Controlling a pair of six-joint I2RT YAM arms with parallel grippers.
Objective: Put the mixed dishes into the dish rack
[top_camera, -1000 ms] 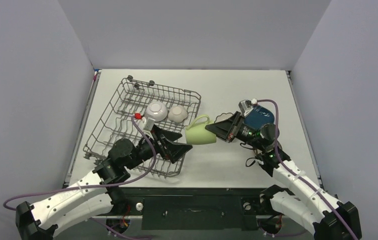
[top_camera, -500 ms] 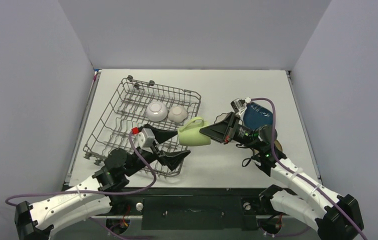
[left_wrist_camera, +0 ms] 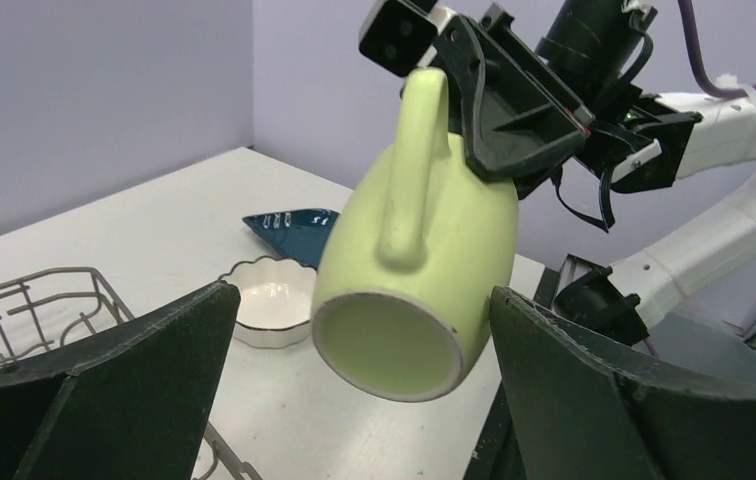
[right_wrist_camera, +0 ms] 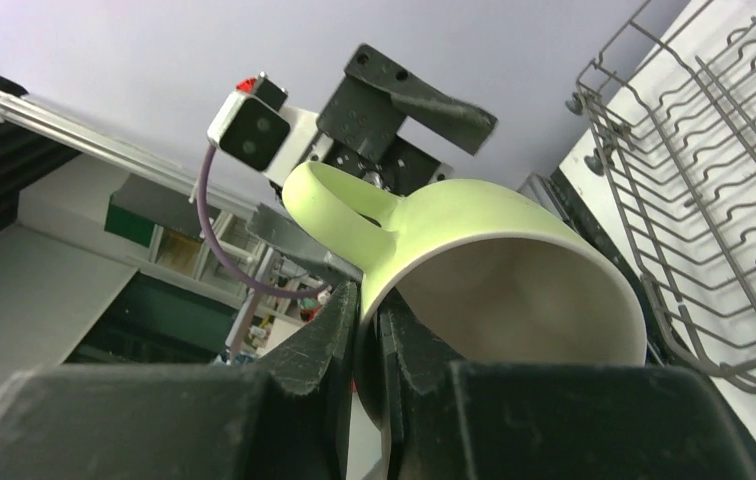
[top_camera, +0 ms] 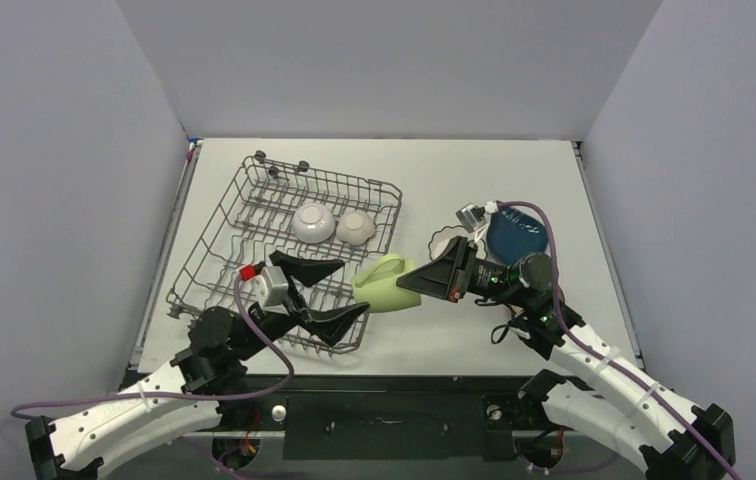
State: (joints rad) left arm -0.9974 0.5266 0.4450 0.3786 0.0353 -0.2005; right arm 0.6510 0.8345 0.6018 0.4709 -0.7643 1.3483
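Note:
My right gripper is shut on the rim of the light green mug, one finger inside and one outside, and holds it tilted above the table beside the dish rack. My left gripper is wide open, its fingers on either side of the mug without touching it. Two pale bowls sit in the rack. The white scalloped bowl and the dark blue dish lie on the table by the right arm. The brown bowl shows partly under the right arm, and the flower dish is not in view.
The rack's near right corner lies close under the mug. The scalloped bowl and the blue dish lie beyond the mug in the left wrist view. Grey walls enclose the table on three sides.
The right gripper has brought the mug left and nearer, tilting it. The left gripper has turned but barely shifted, its open fingers now flanking the mug.

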